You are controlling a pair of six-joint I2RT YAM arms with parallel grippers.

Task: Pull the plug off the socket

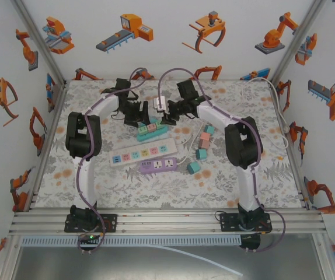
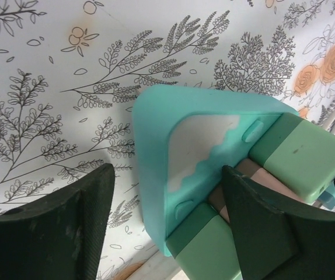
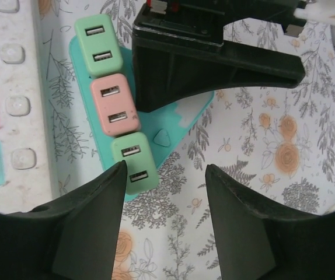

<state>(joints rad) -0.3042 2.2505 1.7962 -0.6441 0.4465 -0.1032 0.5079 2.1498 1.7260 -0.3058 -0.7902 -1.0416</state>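
Readable words, numbers, brands: none. Sole signs: two small raised marks on the top face of the teal power strip (image 3: 176,143), beside the pink and green USB chargers (image 3: 115,105), whose faces bear no legible print.

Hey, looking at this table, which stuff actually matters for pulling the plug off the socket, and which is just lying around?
For the job: teal power strip; the three plugs seated in it; left tool and right tool, both open at the strip.
Lying about: white power strip; purple power strip; loose plugs to the right of the strips.
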